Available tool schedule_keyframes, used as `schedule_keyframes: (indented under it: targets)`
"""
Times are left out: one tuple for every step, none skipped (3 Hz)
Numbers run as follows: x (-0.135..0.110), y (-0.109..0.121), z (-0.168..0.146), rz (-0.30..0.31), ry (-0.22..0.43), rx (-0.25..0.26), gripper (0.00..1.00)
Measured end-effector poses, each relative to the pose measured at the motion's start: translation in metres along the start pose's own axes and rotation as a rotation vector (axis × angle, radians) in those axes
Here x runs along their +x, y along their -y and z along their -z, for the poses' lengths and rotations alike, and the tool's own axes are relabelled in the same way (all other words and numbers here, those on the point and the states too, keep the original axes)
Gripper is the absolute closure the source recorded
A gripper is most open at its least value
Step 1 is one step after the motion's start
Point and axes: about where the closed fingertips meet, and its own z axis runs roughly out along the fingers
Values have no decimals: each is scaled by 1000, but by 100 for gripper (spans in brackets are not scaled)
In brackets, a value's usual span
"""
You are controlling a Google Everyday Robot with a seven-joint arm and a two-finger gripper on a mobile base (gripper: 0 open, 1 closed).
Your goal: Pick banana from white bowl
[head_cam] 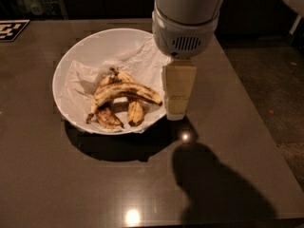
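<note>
Dark surface (71, 184) carries the white bowl (61, 65). The claw (176, 112) hangs at its rim; it is empty, and I cannot tell whether it is open or closed. This looks like the approach step. Next it must centre over the banana (126, 91) and descend.

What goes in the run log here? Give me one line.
stage: pre-grasp | gripper: at right rim of white bowl, beside end of banana | banana: lying in bowl on paper, not lifted | grasp: not yet
</note>
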Motion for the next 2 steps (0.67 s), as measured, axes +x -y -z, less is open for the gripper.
schedule_keyframes:
  targets:
    - [-33, 9, -10, 68, 25, -18, 0]
    - [-58, 17, -27, 121, 39, -57, 17]
